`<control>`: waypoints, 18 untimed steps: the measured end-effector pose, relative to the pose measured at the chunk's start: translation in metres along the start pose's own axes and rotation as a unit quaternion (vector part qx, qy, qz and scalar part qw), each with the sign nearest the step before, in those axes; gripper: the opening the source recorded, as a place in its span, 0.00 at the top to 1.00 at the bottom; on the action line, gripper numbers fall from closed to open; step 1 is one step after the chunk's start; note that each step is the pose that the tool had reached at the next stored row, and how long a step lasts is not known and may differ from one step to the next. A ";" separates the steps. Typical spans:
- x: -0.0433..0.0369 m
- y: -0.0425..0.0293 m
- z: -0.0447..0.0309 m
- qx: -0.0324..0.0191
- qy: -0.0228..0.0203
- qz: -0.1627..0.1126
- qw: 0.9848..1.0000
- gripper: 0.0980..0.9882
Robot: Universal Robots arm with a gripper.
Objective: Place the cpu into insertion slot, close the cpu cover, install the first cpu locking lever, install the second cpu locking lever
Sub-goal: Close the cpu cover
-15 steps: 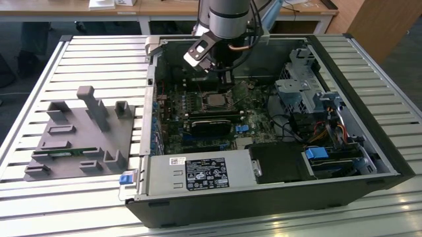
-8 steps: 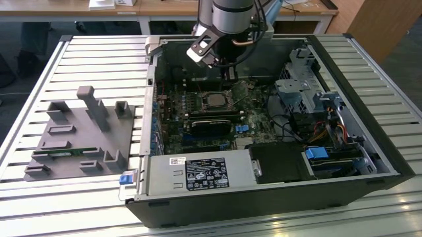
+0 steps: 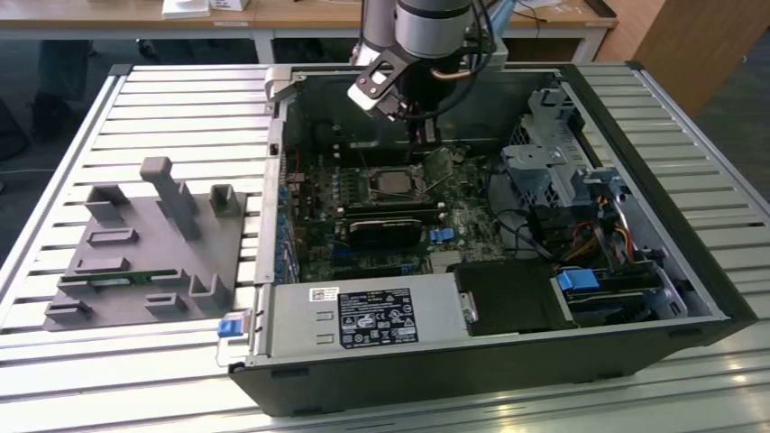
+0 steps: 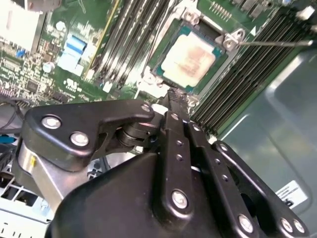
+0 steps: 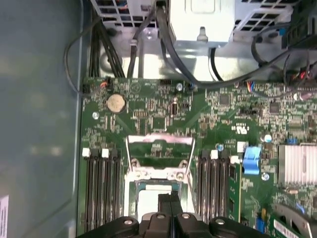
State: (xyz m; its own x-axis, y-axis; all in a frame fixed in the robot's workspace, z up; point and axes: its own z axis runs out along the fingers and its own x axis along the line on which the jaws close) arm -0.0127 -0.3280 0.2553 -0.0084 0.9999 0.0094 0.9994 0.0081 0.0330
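- Fingers [image 5: 164, 203] are pressed flat against each other and grip nothing; in the second wrist view their tips [image 4: 174, 116] sit just at the edge of the insertion slot [image 4: 163, 74].
- Seen in the first wrist view, the fingers hang over the near edge of the cpu [image 5: 148, 198], which lies flat in the insertion slot [image 5: 132, 186] with its silver-grey top showing.
- The second wrist view shows the cpu [image 4: 189, 58] seated square within the slot's green and silvery rim.
- The cpu cover [image 5: 159, 143] is swung open, its windowed frame on the far side of the slot from the fingers, so the chip is uncovered.
- A thin locking lever [image 4: 277, 43] reaches out from one corner of the slot across the black memory slots [image 4: 247, 74].
- In the exterior view, the arm [image 3: 427, 27] reaches down into the open computer case [image 3: 673, 298], which lies on a slatted surface [image 3: 180, 99]; a grey fixture block [image 3: 144, 253] sits at the exterior view's left.
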 end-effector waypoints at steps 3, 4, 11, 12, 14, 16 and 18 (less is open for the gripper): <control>-0.0001 0.0057 0.0002 0.000 0.000 0.000 1.000 0.99; -0.0001 0.0069 0.0002 0.000 0.000 0.000 1.000 0.99; 0.0003 0.0162 0.0009 0.000 0.000 0.000 1.000 0.99; 0.0005 0.0180 0.0010 0.000 0.000 0.000 1.000 0.99; 0.0014 0.0217 0.0012 0.000 0.000 0.000 1.000 0.99; 0.0031 0.0254 0.0013 0.000 0.000 0.001 1.000 0.99; 0.0043 0.0274 0.0014 0.000 0.000 0.005 1.000 0.99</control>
State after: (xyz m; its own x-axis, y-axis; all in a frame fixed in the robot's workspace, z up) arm 0.0147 -0.3235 0.2549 0.0011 1.0000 0.0093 0.9995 -0.0014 0.0327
